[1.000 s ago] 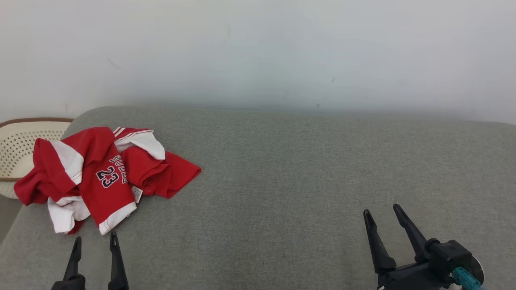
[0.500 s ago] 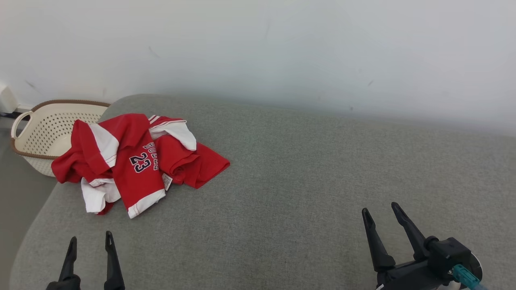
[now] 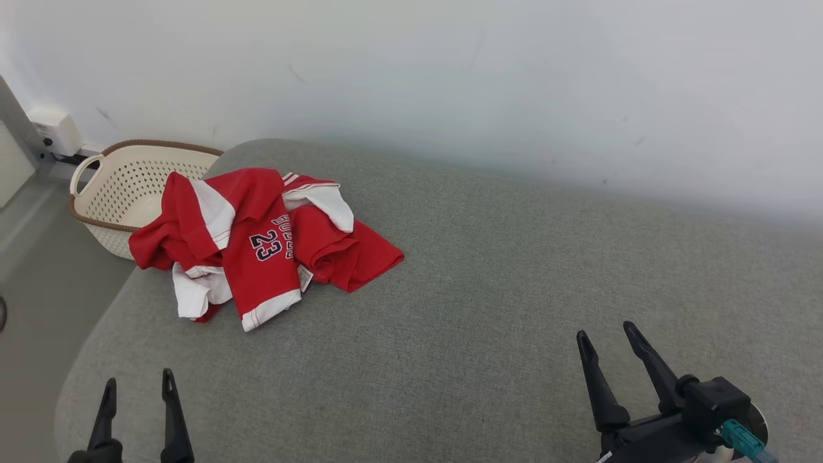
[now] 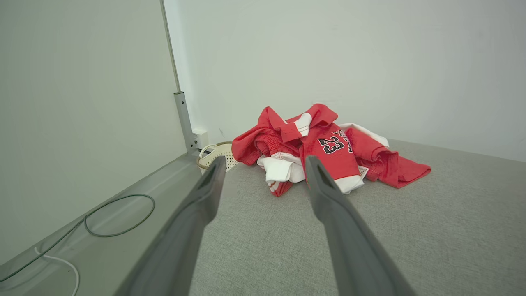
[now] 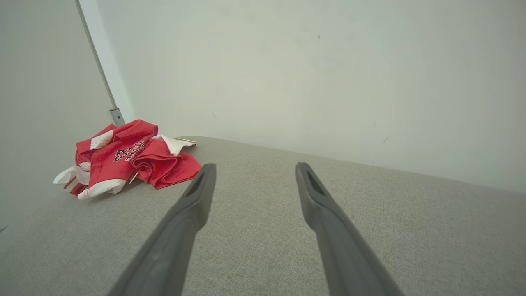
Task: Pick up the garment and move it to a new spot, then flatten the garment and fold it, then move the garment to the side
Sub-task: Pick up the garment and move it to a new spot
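A crumpled red and white garment (image 3: pixel 257 241) printed with the number 23 lies bunched at the far left of a grey fabric surface (image 3: pixel 488 283). It also shows in the left wrist view (image 4: pixel 324 148) and the right wrist view (image 5: pixel 127 158). My left gripper (image 3: pixel 138 384) is open at the lower left, short of the garment, with nothing between its fingers. My right gripper (image 3: pixel 605 335) is open at the lower right, well away from the garment and empty. The left wrist view shows its own gripper (image 4: pixel 265 162) aimed toward the garment's near edge.
A cream perforated basket (image 3: pixel 122 186) with a brown rim stands on the floor behind the surface's left end, partly hidden by the garment. A white wall (image 3: pixel 450 83) runs along the back. A cable (image 4: pixel 119 218) lies on the floor at left.
The camera has turned left, so the garment and basket sit further right and higher in the picture. Both grippers stay open and have swung left over the surface.
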